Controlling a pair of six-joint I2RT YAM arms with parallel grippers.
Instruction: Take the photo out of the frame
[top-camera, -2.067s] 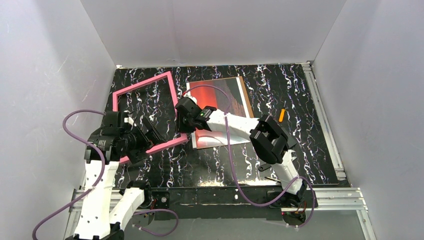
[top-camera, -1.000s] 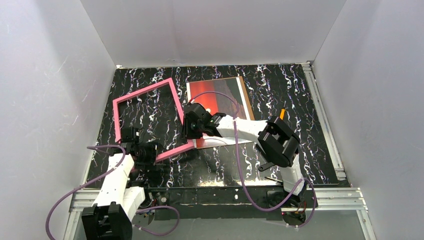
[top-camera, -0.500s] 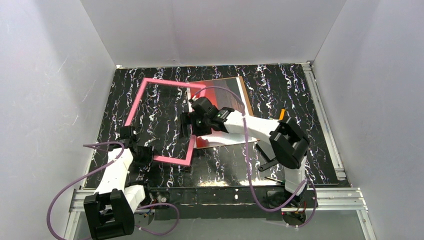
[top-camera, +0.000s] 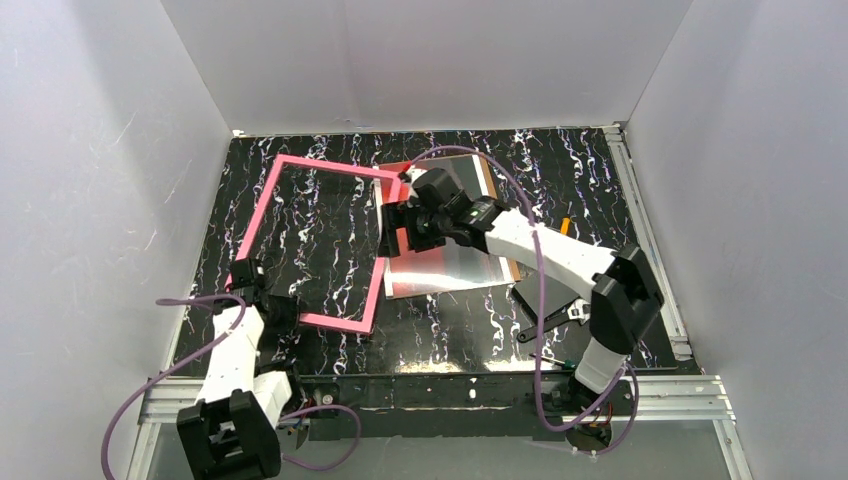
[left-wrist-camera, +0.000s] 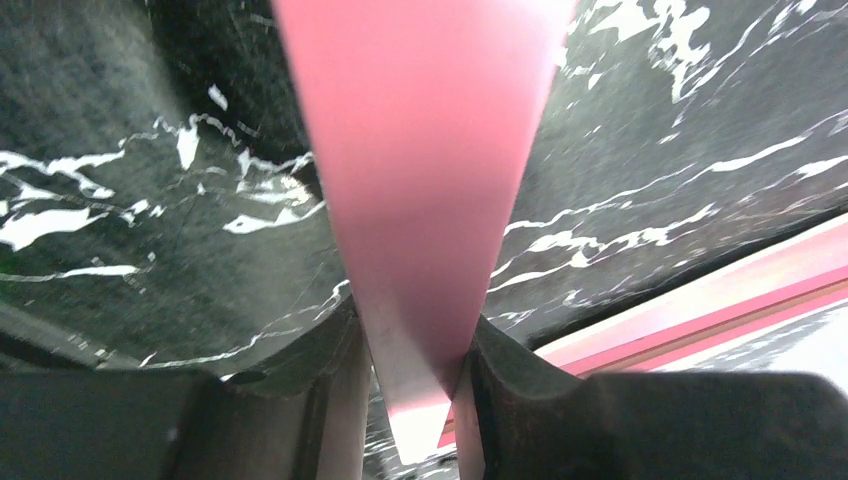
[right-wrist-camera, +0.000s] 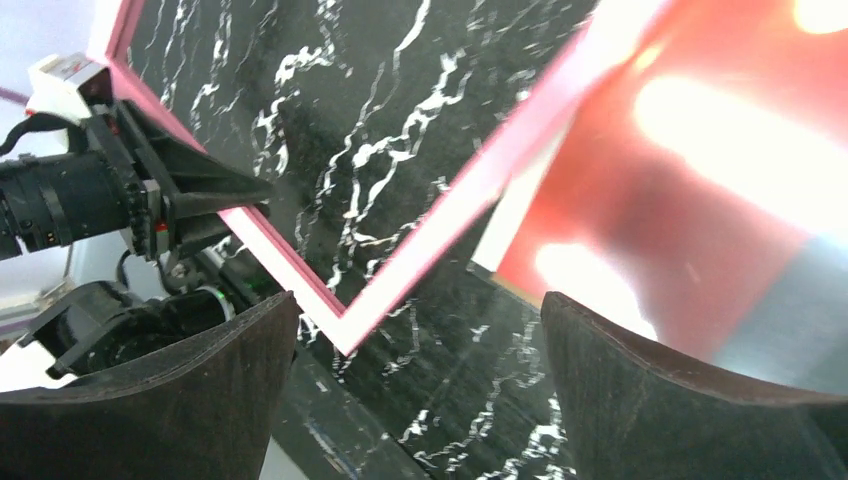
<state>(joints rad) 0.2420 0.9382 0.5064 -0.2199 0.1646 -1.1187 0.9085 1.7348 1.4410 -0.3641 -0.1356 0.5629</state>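
Note:
The pink frame (top-camera: 322, 166) is an empty rectangle over the left half of the table, with the dark marble showing through it. My left gripper (top-camera: 284, 311) is shut on its near rail, and in the left wrist view the pink bar (left-wrist-camera: 430, 190) sits pinched between both fingers (left-wrist-camera: 505, 395). The photo (top-camera: 450, 272), red with heavy glare, lies flat to the right of the frame. My right gripper (top-camera: 402, 236) hovers open over the photo's left edge, beside the frame's right rail (right-wrist-camera: 470, 190). Nothing is between its fingers (right-wrist-camera: 150, 400), and the photo (right-wrist-camera: 720, 170) shows red beyond them.
A brown backing board (top-camera: 493, 188) sticks out from under the photo at the back right. A small orange-handled tool (top-camera: 565, 227) lies to the right of it. White walls close in the table on three sides, and a metal rail (top-camera: 650, 250) runs along the right edge.
My left gripper has closed on the frame's near rail. The right gripper has let go of the frame, opened wide and moved toward the back. The frame has swung clockwise.

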